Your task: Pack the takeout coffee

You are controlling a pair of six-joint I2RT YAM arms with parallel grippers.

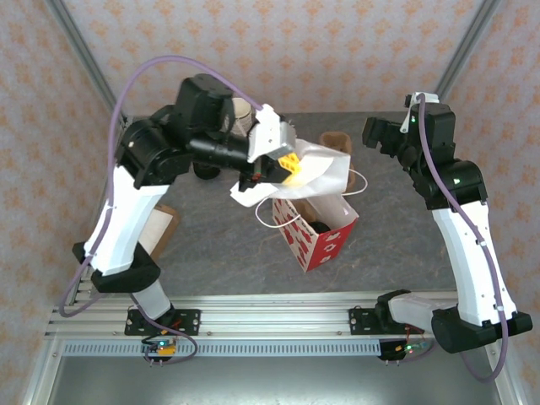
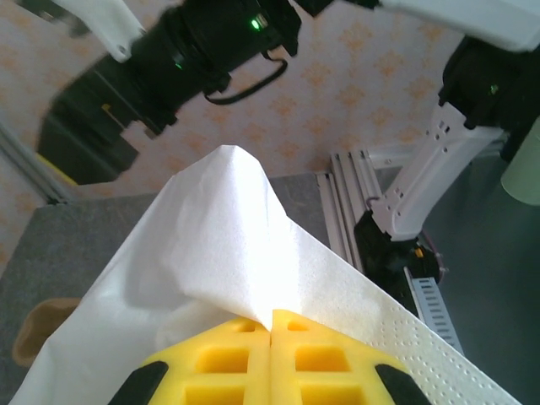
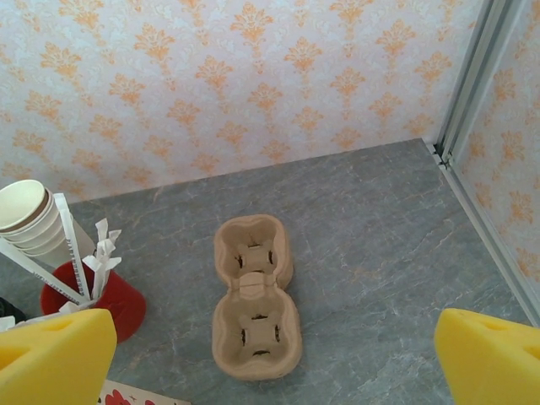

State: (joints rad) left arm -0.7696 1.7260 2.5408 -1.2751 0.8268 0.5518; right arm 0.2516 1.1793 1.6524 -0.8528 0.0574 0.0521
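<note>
Ok so the left end effector point(image 1: 291, 164) is clenched on a white napkin. In the left wrist view the 2 yellow pads point(image 2: 211, 363) sit pressed together with the white paper pinched between them. My guess is it's carrying the napkin over the bag to put it in, since the red heart-print bag stands open on the worktop point(image 1: 211, 253).

The right end effector point(image 1: 371, 133) is released, jaws spread wide with nothing in them. It hangs above the back of the worktop, looking down at a brown 2-slot cup carrier point(image 3: 253, 295), so it looks free to do the fetching.

Now the annoying part: I honestly can't tell where the takeout coffee is. There's a dark lump point(image 1: 205, 169) tucked under the left arm that could be a black lid, but it's too covered to call. The bag's inside is partly blocked by the napkin. The right wrist view cuts off a stack of lidless cups point(image 3: 29, 219) and a red holder point(image 3: 93, 304) at the left edge.
</note>
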